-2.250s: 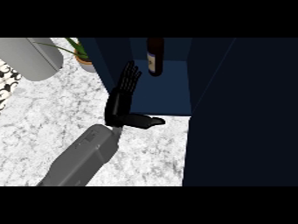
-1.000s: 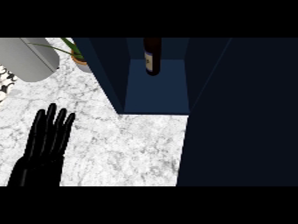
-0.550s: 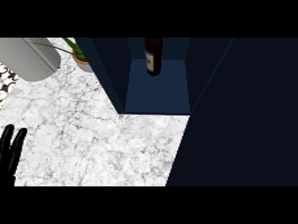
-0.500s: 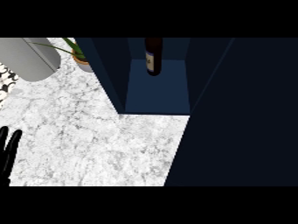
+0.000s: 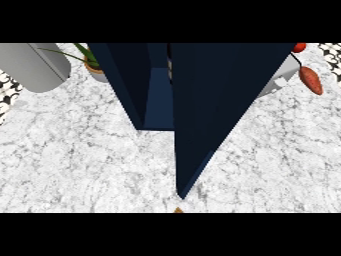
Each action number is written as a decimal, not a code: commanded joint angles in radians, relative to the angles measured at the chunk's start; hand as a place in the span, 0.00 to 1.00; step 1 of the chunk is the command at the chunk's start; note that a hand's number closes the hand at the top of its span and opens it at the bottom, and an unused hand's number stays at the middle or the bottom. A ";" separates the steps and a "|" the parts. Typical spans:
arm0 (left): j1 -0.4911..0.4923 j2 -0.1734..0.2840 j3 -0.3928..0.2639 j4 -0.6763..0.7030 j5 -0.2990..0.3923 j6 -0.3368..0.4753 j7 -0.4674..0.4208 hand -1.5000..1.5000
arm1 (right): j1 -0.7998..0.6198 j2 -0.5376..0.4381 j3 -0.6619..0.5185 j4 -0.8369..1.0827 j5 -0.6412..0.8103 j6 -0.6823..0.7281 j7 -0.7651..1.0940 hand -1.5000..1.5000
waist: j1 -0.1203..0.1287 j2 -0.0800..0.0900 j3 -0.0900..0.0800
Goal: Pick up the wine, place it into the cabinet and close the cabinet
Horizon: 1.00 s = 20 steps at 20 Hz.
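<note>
Well, neither hand shows anywhere right now, so what the fingers are doing I cannot tell. The dark blue cabinet [image 5: 140, 85] stands at the back middle of the white marble desk [image 5: 69, 160], and its door [image 5: 217, 105] swings across most of the opening, leaving only a narrow slit. Through that slit, up at the back edge, a sliver of the wine [image 5: 170, 67] peeks out inside the cabinet. A grey cylinder [image 5: 25, 65] lies at the back left corner beside a potted plant [image 5: 92, 62]. Something red [image 5: 311, 80] sits near the back right corner.
</note>
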 commanded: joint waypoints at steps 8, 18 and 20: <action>0.102 0.033 0.239 0.017 0.132 -0.212 0.082 0.00 | -0.499 0.007 -0.033 0.330 -0.032 -0.319 0.036 1.00 | 0.010 0.004 0.001; 0.063 -0.010 0.272 0.017 0.125 -0.247 0.150 0.00 | -0.766 0.007 -0.275 0.773 -0.137 -0.273 -0.152 1.00 | 0.004 0.012 0.002; 0.045 -0.034 0.265 0.024 0.088 -0.248 0.169 0.00 | -0.790 0.007 -0.258 0.773 -0.107 -0.303 -0.136 1.00 | -0.008 0.008 0.002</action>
